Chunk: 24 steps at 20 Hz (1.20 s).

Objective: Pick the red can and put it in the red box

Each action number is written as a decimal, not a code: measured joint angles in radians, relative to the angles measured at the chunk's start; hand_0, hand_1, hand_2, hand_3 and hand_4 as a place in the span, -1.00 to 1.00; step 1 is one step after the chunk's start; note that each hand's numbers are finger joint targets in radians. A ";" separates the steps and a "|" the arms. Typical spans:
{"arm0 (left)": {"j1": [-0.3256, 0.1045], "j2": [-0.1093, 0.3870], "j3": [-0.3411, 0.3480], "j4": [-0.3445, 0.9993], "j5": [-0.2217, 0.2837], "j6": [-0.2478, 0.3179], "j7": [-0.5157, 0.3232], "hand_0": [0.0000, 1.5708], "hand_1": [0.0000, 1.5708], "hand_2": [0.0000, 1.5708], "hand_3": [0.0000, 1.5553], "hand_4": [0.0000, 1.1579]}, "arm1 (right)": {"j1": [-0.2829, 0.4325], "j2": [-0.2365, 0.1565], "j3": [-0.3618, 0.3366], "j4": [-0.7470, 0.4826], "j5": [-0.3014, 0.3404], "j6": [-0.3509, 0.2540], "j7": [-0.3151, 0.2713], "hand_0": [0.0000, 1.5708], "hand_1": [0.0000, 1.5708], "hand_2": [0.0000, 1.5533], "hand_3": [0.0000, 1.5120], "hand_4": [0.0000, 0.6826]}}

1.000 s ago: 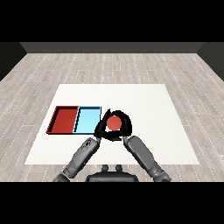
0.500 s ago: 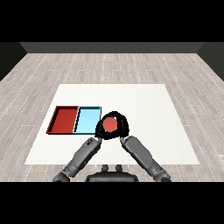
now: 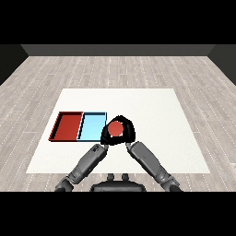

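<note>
Item 1. White table (image 3: 152, 110): a pale rectangle filling the middle of the frame, set on a grey plank floor (image 3: 115, 69) that runs to a dark wall.

Item 2. Red tray (image 3: 67, 126): lies left of centre on the table, a shallow rectangle with a dark rim. Its floor shows plain red; nothing is seen lying in it.

Item 3. Light blue tray (image 3: 91, 125): lies just right of the red tray, the two sharing a long side. Its visible floor is bare; its lower right corner is covered by the hands.

Item 4. Red can (image 3: 115, 129): seen end-on as a red disc at the centre of the frame, just right of the light blue tray and enclosed by black fingers. It is not inside either tray. Whether it rests on the table or is raised off it cannot be told.

Item 5. Right hand (image 3: 127, 133): on the forearm entering from the lower right; its fingers are curled round the can, wrapping over its top and right side.

Item 6. Left hand (image 3: 105, 137): on the forearm entering from the lower left; it sits against the can's left side, overlapping the blue tray's corner. How far its fingers are spread cannot be told, as the two black hands merge together.
</note>
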 measured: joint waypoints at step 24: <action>0.021 -0.012 0.036 0.010 -0.009 0.021 -0.147 1.00 1.00 1.00 0.90 0.96 | 0.051 0.004 -0.051 -0.021 0.074 0.053 0.137 -1.00 -1.00 -1.00 -1.00 -1.00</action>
